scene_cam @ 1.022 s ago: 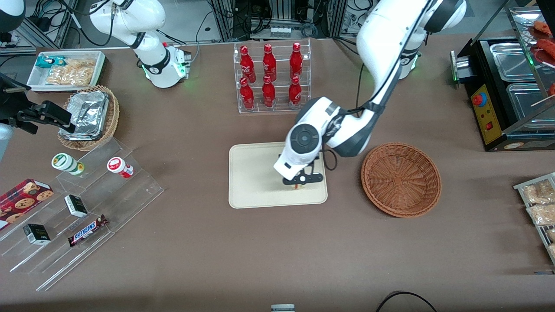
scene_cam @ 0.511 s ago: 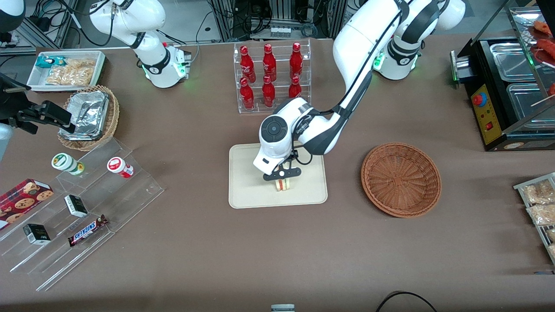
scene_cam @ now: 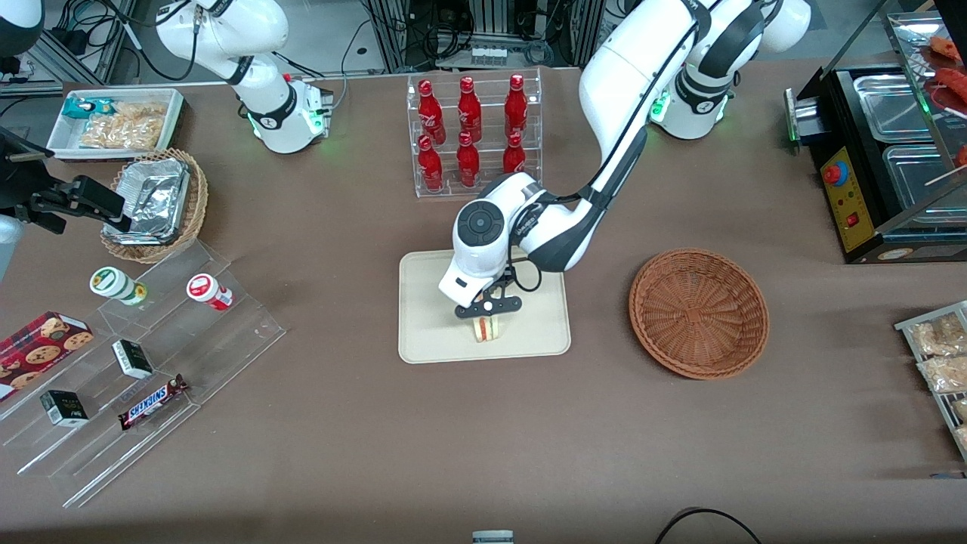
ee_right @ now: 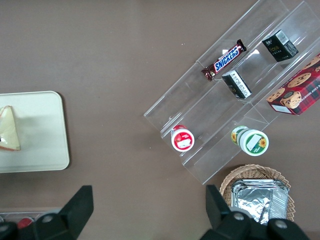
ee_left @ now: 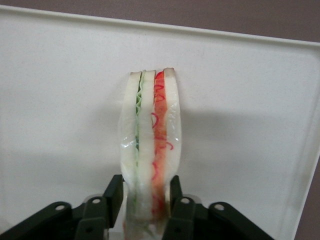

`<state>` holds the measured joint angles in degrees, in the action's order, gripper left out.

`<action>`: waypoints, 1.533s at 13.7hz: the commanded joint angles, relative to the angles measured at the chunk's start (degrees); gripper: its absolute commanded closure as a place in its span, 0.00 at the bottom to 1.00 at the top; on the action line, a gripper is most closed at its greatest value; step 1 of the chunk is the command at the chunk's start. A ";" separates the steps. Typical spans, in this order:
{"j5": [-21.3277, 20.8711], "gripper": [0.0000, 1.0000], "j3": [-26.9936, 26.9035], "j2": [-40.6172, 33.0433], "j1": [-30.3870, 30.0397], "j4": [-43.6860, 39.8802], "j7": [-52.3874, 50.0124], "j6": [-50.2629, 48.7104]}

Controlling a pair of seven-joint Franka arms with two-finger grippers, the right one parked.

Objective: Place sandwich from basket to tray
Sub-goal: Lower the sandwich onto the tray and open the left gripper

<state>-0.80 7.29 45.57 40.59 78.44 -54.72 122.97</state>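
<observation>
1. Over the last second the gripper (scene_cam: pixel 488 306) has swung from the tray's edge nearest the basket (scene_cam: pixel 699 312) toward the tray's middle, carrying the sandwich (scene_cam: pixel 487 328); in the last half second it has barely shifted, only settling a little.

2. The jaws are closed to a narrow gap around the sandwich (ee_left: pixel 149 150), one finger pressing each bread face at its lower end; the wedge stands on edge with its red and green filling seam showing.

3. The sandwich now sits low over the tray (scene_cam: pixel 423 332), near the tray's middle. Whether it touches the tray floor I cannot tell; the shadow beside it on the tray (ee_left: pixel 60 100) is close, so I judge it at or nearly at contact.

4. For the task this means the carry looks done, and what is left is to open the jaws and lift away. Released on its edge, the wedge may tip over.

5. Count: one sandwich, one tray, one reddish-brown basket with nothing in it.

6. Elsewhere on the worktop (scene_cam: pixel 340 453): six red bottles (scene_cam: pixel 468 125) in a clear rack, one tan basket (scene_cam: pixel 155 204) holding one foil container, one white bin of snacks (scene_cam: pixel 113 121), and one clear stepped display (scene_cam: pixel 143 370) carrying small packets.
</observation>
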 commanded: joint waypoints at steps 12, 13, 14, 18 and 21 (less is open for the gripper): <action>-0.34 0.00 -0.70 -12.69 -3.67 0.83 8.74 -17.48; 0.18 0.00 -0.52 -15.23 -6.72 3.45 8.84 -17.76; 0.01 0.00 -0.44 -17.69 -8.14 5.74 8.67 -18.72; -0.60 0.00 -0.96 -24.64 -14.02 11.81 9.36 -23.48; -0.69 0.00 -1.05 -28.33 -18.33 16.28 16.03 -23.39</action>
<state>-1.08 5.86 21.58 24.78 89.11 -42.03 99.15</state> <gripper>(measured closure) 0.000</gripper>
